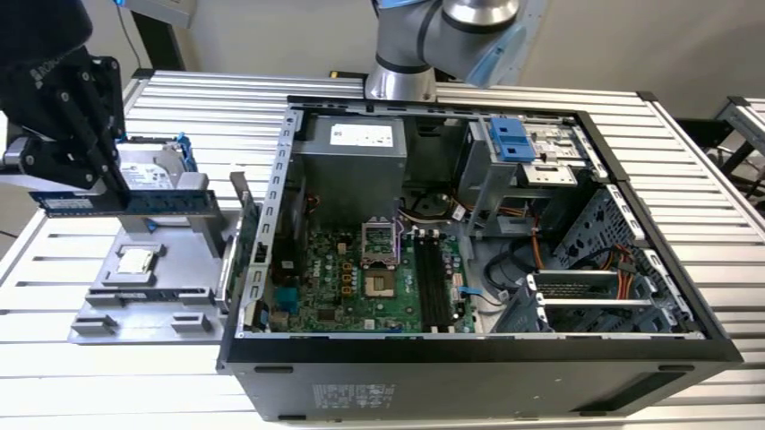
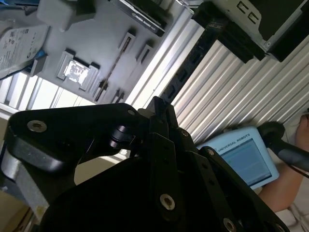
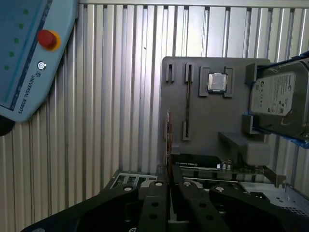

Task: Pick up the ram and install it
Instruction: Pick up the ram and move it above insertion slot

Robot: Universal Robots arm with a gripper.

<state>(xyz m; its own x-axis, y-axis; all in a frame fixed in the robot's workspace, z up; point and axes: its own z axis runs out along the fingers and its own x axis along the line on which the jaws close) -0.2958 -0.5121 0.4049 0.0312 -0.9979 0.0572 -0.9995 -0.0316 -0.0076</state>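
A ribbed silver metal table (image 1: pixel 669 161) spans the scene under soft, even light that gleams along its slats, a plain pale wall (image 1: pixel 263 36) rises behind it, and the corner of a second slatted table (image 1: pixel 747 121) stands just beside it at the exterior view's right.

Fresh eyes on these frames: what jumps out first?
The open computer case dominates the middle of the exterior view, its green motherboard exposed. At that view's left, the black gripper holds the ram level over the grey fixture tray, near the hard drive. In the first wrist view, a pale-blue teach pendant with a red button stands out against the ribbed metal table.
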